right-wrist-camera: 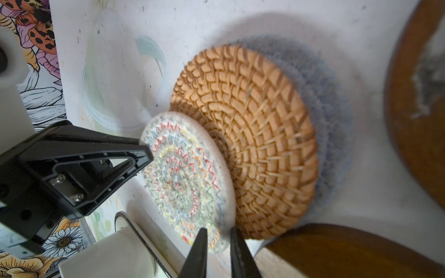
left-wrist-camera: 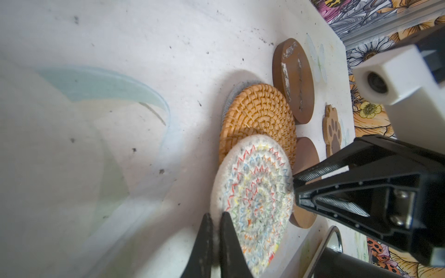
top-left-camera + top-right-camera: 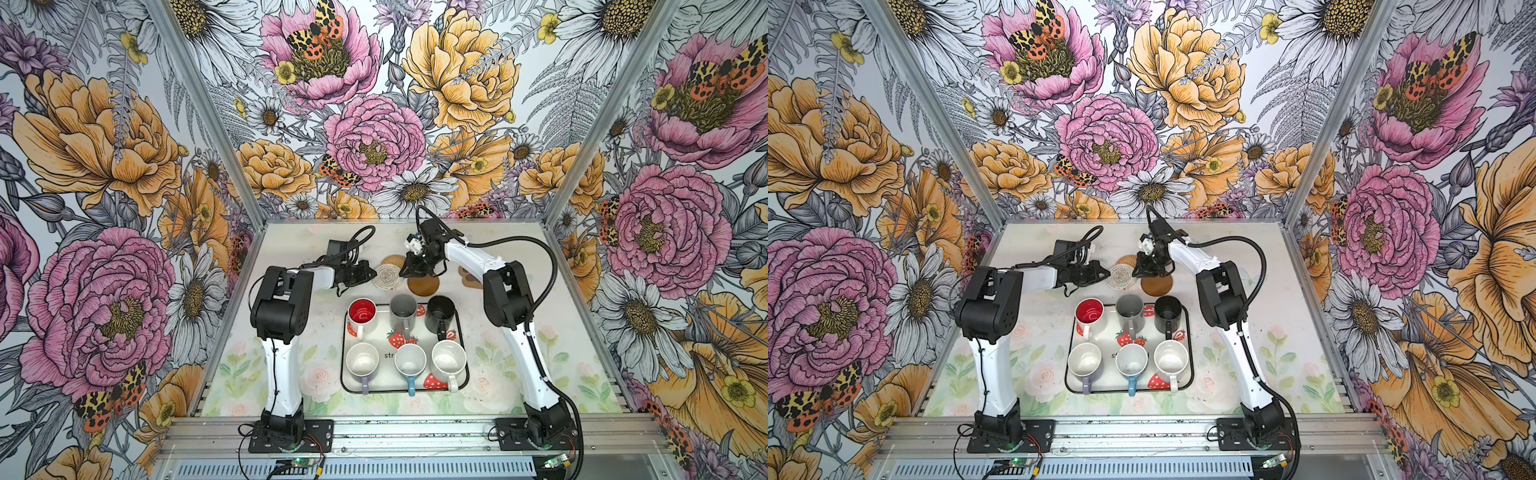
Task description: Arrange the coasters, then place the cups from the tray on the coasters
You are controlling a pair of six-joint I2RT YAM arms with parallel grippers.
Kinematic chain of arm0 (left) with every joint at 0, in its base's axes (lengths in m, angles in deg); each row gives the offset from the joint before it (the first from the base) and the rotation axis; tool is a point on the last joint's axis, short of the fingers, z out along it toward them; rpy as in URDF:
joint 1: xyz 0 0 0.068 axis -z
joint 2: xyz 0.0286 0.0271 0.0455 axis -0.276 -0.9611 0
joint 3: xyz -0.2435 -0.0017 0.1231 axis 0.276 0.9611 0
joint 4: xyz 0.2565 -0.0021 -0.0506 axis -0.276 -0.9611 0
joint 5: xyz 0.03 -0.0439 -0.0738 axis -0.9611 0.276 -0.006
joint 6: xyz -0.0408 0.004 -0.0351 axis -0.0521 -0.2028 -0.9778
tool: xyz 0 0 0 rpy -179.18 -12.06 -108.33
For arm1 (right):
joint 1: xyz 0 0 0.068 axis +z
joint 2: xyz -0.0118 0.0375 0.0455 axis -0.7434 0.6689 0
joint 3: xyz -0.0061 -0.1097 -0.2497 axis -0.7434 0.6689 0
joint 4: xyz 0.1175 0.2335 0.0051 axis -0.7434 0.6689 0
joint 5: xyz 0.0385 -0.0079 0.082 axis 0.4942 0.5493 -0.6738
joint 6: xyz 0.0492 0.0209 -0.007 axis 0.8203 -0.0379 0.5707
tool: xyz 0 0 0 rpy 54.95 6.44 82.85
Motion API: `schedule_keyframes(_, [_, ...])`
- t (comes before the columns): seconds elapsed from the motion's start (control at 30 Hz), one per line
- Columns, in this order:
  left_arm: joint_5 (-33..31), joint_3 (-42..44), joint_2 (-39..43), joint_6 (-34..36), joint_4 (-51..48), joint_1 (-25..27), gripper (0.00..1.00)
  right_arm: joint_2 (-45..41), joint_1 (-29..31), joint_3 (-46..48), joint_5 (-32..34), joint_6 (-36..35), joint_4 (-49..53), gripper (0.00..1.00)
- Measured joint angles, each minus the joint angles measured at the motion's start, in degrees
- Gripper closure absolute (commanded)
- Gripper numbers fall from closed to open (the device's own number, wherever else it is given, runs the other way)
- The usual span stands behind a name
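Left wrist — white coaster [image 2: 252, 199] rim pinched in left tool [image 2: 216, 217].

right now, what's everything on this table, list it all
tray: one, cream with strawberries, middle of the table, near side
mugs: six, on the tray; far row red-lined white, grey, black; near row lilac, light blue, speckled white
stitched white coaster: one, beyond the tray, overlapping the tan one
tan woven coaster: one, over the grey one
grey woven coaster: one, bottom of that overlap
brown discs: two, beside that pile
paw coaster: one, tan, beside the discs
table: one, white, faded flowers
left gripper: black, shut on the stitched coaster's edge
right gripper: black, jaws astride another edge of it, grip unclear
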Motion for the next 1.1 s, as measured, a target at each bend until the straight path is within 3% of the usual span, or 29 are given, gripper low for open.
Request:
schedule_keyframes(0.1, [0.0,0.7,0.6,-0.4,0.6,0.0,1.0,0.0,0.0,0.0,0.0,0.0,0.0,0.79])
schedule_keyframes(0.63, [0.2,3.9,10.8,-2.1,2.5,-1.9,1.0,-0.2,0.8,0.2,-2.2,0.2,-1.8,0.5])
schedule_keyframes(1.1, [0.2,6.8,11.1,-2.0,2.6,-12.0,1.0,-2.8,0.5,2.6,-2.1,0.0,-2.6,0.49])
